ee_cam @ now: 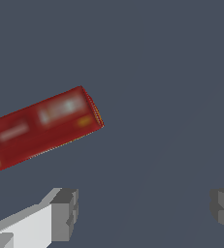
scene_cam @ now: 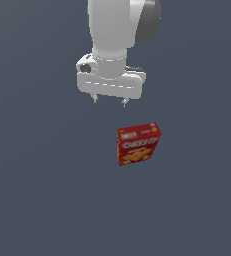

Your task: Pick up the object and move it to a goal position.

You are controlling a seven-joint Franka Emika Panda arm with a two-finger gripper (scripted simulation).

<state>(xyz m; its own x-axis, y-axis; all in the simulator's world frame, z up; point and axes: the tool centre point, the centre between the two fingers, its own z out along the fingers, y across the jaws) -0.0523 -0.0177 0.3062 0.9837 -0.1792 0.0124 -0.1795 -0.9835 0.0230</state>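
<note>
The red cracker box [scene_cam: 138, 143] with white lettering and pictured orange crackers stands upright on the grey surface, slightly tilted, in the middle of the exterior view. In the wrist view its red top face [ee_cam: 40, 127] shows, partly cut off by the frame edge. My gripper [scene_cam: 109, 101] hangs above and toward the exterior view's left of the box, apart from it. Its jaws stand wide open and empty; both fingertips [ee_cam: 65, 213] show in the wrist view with nothing between them.
A plain dark grey surface [scene_cam: 42, 200] spreads all around the box. No other objects show in either view.
</note>
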